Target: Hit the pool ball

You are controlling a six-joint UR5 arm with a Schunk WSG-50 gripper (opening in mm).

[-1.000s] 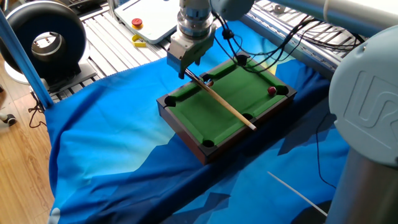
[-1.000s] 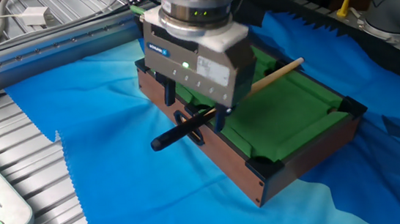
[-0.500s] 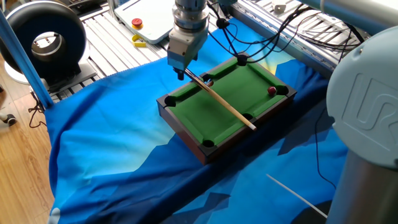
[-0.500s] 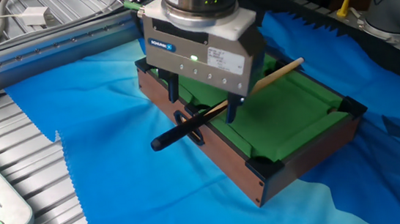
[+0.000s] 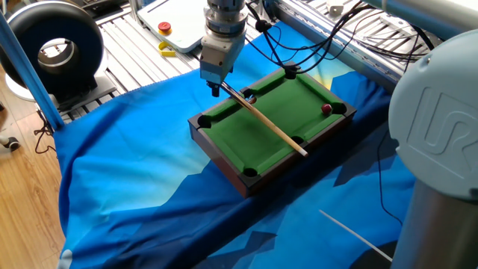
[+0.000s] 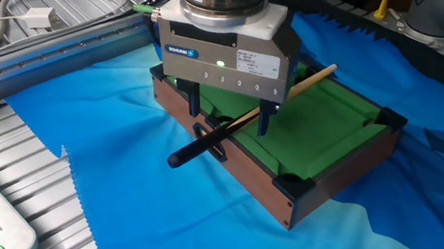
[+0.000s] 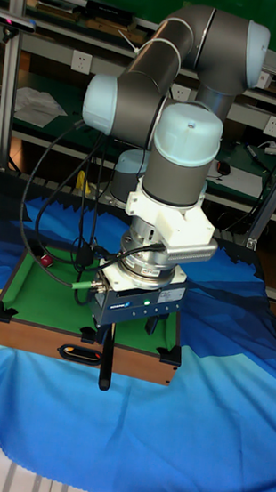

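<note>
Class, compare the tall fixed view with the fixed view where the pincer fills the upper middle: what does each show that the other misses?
Only the tall view shows the pool ball, near the table's far left corner, and the arm's upper joints. Only the close view shows the cue's pale tip over the green felt. Both show the pool table, the cue's black handle overhanging its rail, and the blue cloth.

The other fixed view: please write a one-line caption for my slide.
Open gripper hovers over the cue stick, which lies across the mini pool table on blue cloth.
</note>
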